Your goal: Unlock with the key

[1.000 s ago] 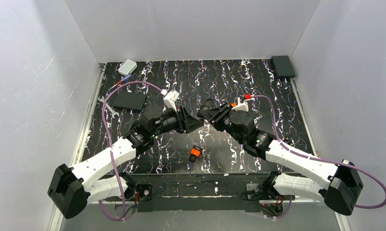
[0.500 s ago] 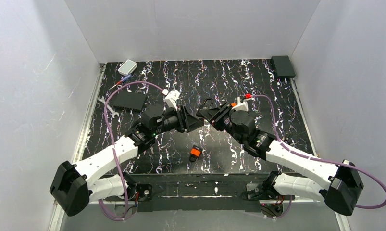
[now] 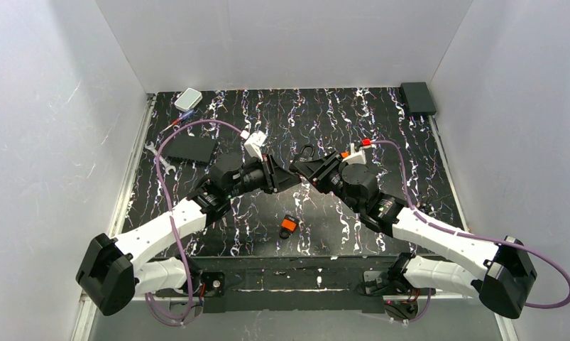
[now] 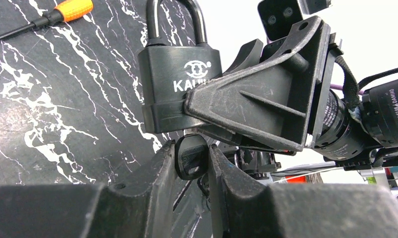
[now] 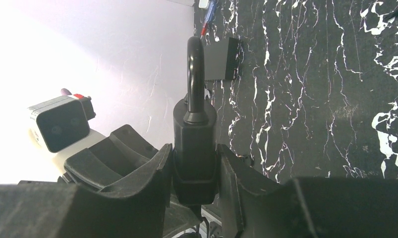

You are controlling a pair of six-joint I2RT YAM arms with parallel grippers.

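Inside left end effector (image 4: 191, 151): key (image 4: 190, 159).

Padlock (image 4: 179, 84) and right fingers (image 4: 256, 109) crowding key (image 4: 191, 156)

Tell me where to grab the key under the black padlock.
Pinch the key by its rounded black head, coming from the bottom end of the black padlock. Its blade points into the lock's underside, so only the head shows.
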